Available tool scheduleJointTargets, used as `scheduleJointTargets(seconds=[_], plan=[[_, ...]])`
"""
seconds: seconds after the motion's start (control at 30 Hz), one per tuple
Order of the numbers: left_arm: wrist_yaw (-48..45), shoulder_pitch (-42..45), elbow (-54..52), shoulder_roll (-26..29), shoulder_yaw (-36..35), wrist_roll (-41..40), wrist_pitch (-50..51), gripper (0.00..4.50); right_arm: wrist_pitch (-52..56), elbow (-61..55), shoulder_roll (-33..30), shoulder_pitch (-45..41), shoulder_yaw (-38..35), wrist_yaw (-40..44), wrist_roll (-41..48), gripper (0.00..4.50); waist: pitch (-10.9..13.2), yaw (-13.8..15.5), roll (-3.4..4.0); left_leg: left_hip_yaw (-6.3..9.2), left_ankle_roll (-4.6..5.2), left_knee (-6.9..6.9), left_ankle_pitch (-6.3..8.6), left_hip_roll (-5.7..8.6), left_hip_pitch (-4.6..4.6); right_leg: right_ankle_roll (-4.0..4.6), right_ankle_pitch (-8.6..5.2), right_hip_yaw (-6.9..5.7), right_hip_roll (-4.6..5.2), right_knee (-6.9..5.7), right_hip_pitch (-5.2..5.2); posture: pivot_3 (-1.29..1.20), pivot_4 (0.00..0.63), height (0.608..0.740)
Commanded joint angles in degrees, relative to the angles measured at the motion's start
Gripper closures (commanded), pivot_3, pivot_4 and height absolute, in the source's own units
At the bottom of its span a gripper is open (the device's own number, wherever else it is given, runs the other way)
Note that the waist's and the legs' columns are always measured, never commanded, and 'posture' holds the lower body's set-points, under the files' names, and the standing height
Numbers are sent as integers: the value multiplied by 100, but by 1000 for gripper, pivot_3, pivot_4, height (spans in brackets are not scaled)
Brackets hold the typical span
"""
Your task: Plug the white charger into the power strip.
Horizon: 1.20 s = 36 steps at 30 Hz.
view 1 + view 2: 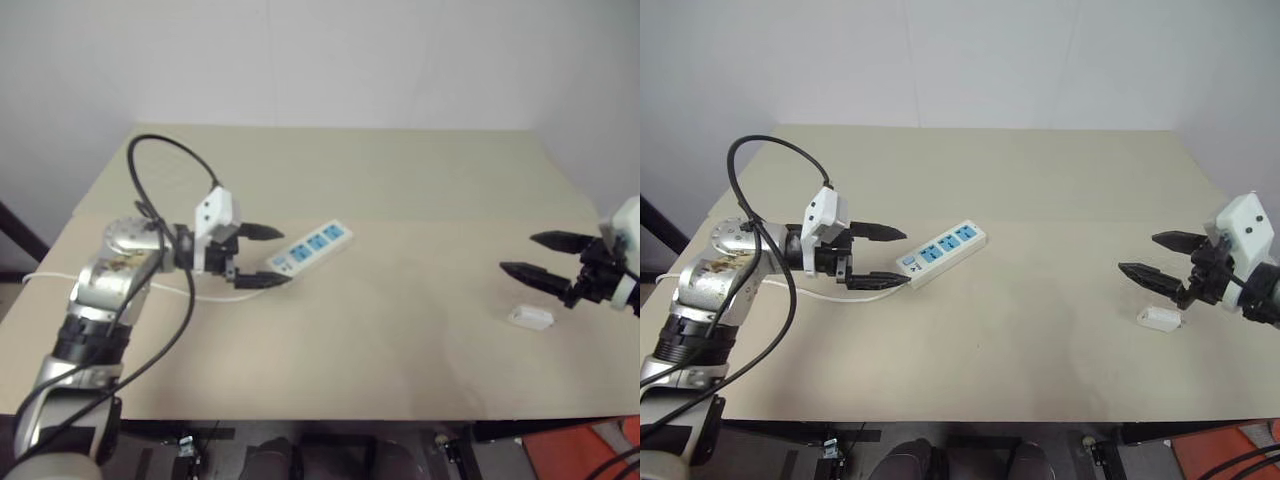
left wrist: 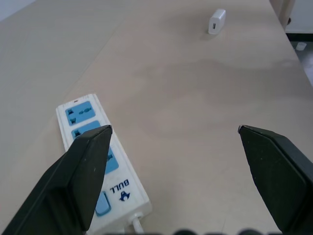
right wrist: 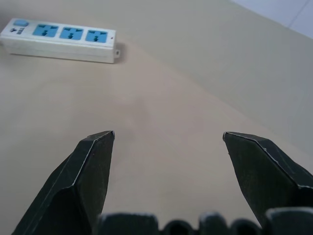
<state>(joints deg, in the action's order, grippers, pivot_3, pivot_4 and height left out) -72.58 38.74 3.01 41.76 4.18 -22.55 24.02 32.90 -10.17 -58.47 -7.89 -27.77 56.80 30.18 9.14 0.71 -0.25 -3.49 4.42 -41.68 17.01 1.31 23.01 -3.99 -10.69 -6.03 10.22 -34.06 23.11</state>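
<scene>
Nearest the head camera, the left gripper [image 1: 264,256] hangs with fingers apart, empty, at the switch end of the power strip [image 1: 309,248]; the right gripper [image 1: 536,257], also spread and empty, hovers high up near the white charger [image 1: 530,317], which lies flat on the table [image 1: 400,180], well apart from the strip. Left wrist view: strip long axis runs away from that gripper, sockets facing up; charger long axis stands at a clear angle to it. Right wrist view: strip lies broadside, far off. Judgement: charger is light, rigid and smooth, so likely slippery; grip it across the flat sides.
</scene>
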Motion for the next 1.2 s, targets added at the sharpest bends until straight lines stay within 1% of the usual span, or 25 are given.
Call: scheduleJointTargets(seconds=[0.03, 0.1, 0.2, 0.37, 0.5, 0.67, 0.8, 0.93, 1.2], plan=[[131, 14, -234, -4, -141, -32, -28, 12, 94, -229, -85, 30, -352, 11, 176, 295, 0, -2, 0, 0, 0, 0, 0, 0, 0, 0, 0, 2, 0, 0, 0, 0, 150, 740], [261, -123, -237, -8, -147, 50, -114, 12, 59, -253, -76, 78, -317, 43, 174, 295, 0, -2, 0, -1, 0, 1, 0, 0, -2, 0, 0, 2, 0, -1, 0, 0, 150, 740], [485, -238, -326, 40, -270, 59, -89, 12, 41, -226, -156, -78, -165, 98, 162, 295, 0, -2, 0, -2, 0, 2, 0, 0, 0, 1, 1, 3, -1, -2, 2, 0, 150, 740], [867, -694, -543, 304, -652, 144, -106, 12, -252, 108, -281, -903, 571, 557, 80, 295, 4, -79, 2, -8, 0, 3, 0, -3, -10, 2, 0, 16, -1, 2, 5, 0, 150, 740], [917, -1066, -596, 488, -843, 176, -256, 12, -393, 397, -80, -1675, 1234, 667, -70, 295, 6, -92, 1, -10, 0, 7, 1, -3, -13, 3, 0, 19, -2, 1, 6, 0, 150, 740], [1080, -1203, -423, 241, -804, 209, -531, 12, -691, 678, 183, -2347, 1955, 904, -350, 295, 10, -28, 2, -11, -1, 5, 0, -2, -8, 4, 0, 18, -1, 1, 11, 0, 150, 740], [1258, -928, 271, -206, -630, 401, -1027, 12, -856, 868, 407, -2680, 2277, 1091, -461, 295, 10, 5, 2, -11, -1, 5, 0, 1, -1, 4, 1, 14, -1, -1, 11, 0, 150, 740], [1248, -573, 1249, -722, -470, 595, -1632, 12, -950, 1035, 560, -2888, 2353, 1122, -513, 295, 11, 1, 0, -14, -1, 3, 0, 6, -1, 4, 3, 9, -1, -4, 8, 0, 150, 740], [1158, -123, 2449, -1341, -260, 884, -2390, 12, -920, 1048, 536, -2920, 2267, 1192, -499, 295, 12, -15, -2, -16, -1, 4, 0, 5, 3, 3, 4, 5, -2, -2, 9, 0, 150, 740]])
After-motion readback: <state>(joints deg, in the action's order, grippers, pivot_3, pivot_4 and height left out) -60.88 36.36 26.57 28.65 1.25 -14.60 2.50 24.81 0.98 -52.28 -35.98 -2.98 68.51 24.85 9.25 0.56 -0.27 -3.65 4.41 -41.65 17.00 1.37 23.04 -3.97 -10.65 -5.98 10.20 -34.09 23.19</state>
